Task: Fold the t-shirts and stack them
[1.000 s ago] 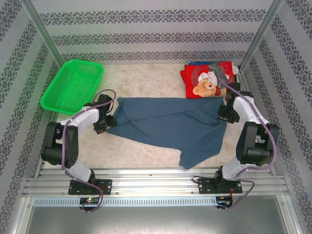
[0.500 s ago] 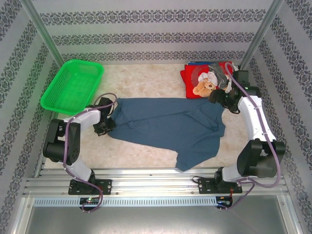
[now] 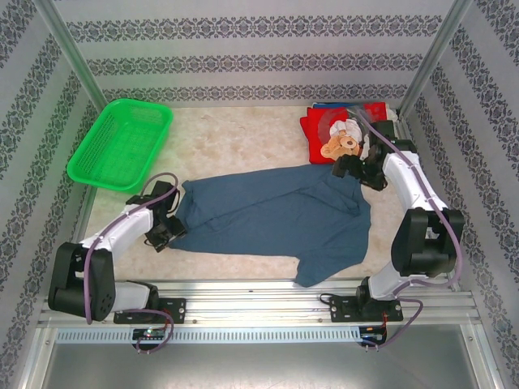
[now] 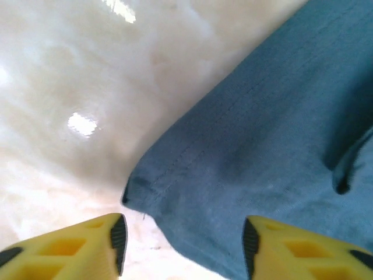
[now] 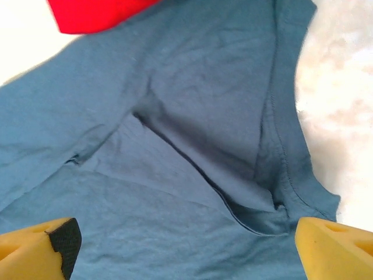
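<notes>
The slate-blue t-shirt (image 3: 276, 219) lies spread and creased across the middle of the table. Its left corner (image 4: 233, 169) sits just ahead of my left gripper (image 3: 166, 231), whose yellow fingers stand apart over the cloth's edge; that gripper (image 4: 180, 248) is open. At the back right lies a folded red t-shirt (image 3: 340, 134) with a teddy-bear print, on other folded ones. My right gripper (image 3: 345, 168) hovers over the blue shirt's far right part, near the red one (image 5: 93, 11). Its jaws (image 5: 186, 251) are wide open above a fold and a stitched hem (image 5: 280, 146).
A green mesh basket (image 3: 122, 142) stands at the back left. Metal posts (image 3: 430, 61) rise at the back corners and patterned walls close in on both sides. Bare marbled tabletop (image 3: 243, 134) shows behind the blue shirt.
The left gripper shut, dragged the shirt's left edge toward the front left, then opened. The right gripper opened wide, swung up toward the red shirt, then shifted left over the blue cloth.
</notes>
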You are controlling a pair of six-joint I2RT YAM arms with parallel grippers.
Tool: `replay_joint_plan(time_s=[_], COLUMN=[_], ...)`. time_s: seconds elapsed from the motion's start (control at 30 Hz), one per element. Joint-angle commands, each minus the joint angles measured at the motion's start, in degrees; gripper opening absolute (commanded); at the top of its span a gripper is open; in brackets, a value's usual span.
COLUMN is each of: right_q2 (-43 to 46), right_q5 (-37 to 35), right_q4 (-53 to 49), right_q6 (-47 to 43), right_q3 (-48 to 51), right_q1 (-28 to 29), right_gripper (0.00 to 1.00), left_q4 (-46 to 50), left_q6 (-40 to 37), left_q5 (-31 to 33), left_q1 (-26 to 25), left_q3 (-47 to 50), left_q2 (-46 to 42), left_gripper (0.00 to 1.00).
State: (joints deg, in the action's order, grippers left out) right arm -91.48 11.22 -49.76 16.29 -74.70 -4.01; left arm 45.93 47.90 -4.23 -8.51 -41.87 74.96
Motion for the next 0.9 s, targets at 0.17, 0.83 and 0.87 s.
replay_joint_plan(time_s=[0.17, 0.83, 0.87], right_q2=[-0.63, -2.38, -2.34], right_q5=[2.46, 2.61, 2.7], right_q4=[-2.73, 0.13, 0.92], right_q6=[1.06, 4.76, 5.16], right_q3=[4.91, 13.37, 14.12], right_q1=[-0.51, -0.52, -0.68], right_gripper=[0.9, 0.74, 0.74], left_q4=[2.98, -9.7, -9.88], left_q6=[-3.89, -8.06, -7.62], left_q5=[-1.11, -6.49, -6.69], left_q1=[-2.75, -9.39, -9.65], left_q3=[-18.34, -17.31, -17.07], left_q2=[0.0, 17.76, 18.17], left_gripper=[0.7, 0.68, 0.68])
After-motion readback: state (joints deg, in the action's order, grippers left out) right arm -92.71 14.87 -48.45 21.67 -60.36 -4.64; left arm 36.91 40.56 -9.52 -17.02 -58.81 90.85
